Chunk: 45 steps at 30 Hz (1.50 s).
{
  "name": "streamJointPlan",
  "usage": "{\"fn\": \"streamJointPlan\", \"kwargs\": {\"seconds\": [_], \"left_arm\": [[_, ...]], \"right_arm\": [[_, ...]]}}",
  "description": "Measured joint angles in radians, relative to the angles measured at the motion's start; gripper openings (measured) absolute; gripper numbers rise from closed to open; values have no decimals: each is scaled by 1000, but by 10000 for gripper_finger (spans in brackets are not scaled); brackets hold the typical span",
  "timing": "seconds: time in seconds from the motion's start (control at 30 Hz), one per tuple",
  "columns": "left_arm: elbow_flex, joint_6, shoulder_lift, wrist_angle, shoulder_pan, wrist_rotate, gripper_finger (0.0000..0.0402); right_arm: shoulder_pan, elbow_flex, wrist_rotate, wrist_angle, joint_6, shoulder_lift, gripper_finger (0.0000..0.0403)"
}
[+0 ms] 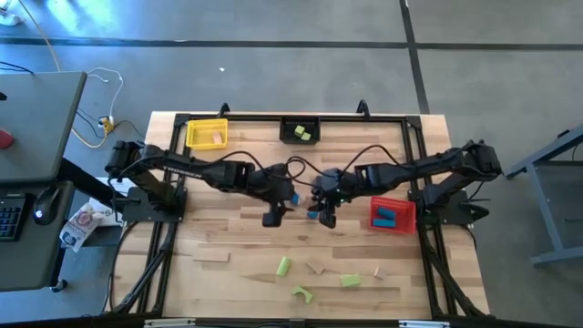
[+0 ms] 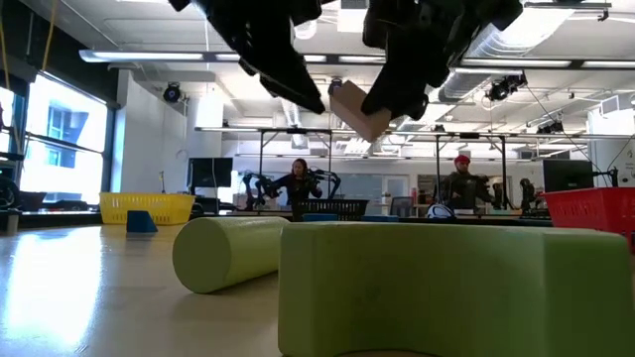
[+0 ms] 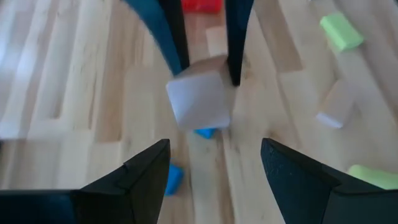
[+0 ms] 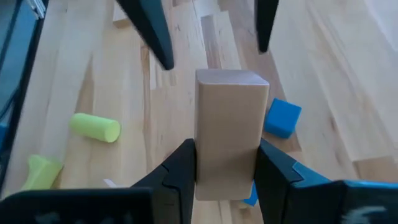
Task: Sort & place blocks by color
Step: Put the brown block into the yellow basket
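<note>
Mid-surface, both arms meet over the centre; right tool (image 4: pixel 225 163) clamped on a tan wood block (image 4: pixel 229 130), fingers pressing its two sides low down, most of the block standing proud beyond the tips; the block is off the surface (image 1: pixel 228 241), seen aloft in the low view; left tool (image 3: pixel 214 168) spread wide, empty, pointed at that same block from close by, looks like a handover in the air, tan going toward the yellow bin (image 1: pixel 207 134) on the left arm's side, where a tan piece already lies; that is my reading, not a thing seen. Risks: grip sits on the block's lower part only, so a nudge from the incoming fingers could pivot or pop it loose; if the right tool lets go before the left has closed, the block drops onto the blue blocks (image 4: pixel 282 117) lying just below and bounces off anywhere; the two tools are near touching, so a small misalignment means finger-on-finger contact rather than finger-on-block. Elsewhere: red bin (image 1: pixel 393 215) by the right arm holds blue pieces; black bin (image 1: pixel 301 130) at the far edge holds green; green cylinder (image 1: pixel 283 266), other green pieces and tan pieces lie unsorted along the near edge, well apart from the arms.
</note>
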Motion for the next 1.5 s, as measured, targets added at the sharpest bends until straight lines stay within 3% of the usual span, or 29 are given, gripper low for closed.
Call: {"fn": "streamJointPlan", "kwargs": {"seconds": [0.57,0.83,0.97,1.13,1.3,1.5], "left_arm": [[0,-102,0,95,-21,-5,234],[0,-101,0,99,-21,48,151],[0,-85,0,98,-21,48,104],[0,-67,0,92,-21,41,101],[0,-47,0,19,-22,-27,102],[0,-43,0,-147,-17,-245,105]], "right_arm": [[56,0,66,132,-110,0,100],[57,0,64,133,-108,0,101],[57,0,63,130,-109,0,131],[57,0,55,123,-109,0,176],[61,0,61,76,-107,0,212],[92,0,49,-25,-58,0,240]]}}
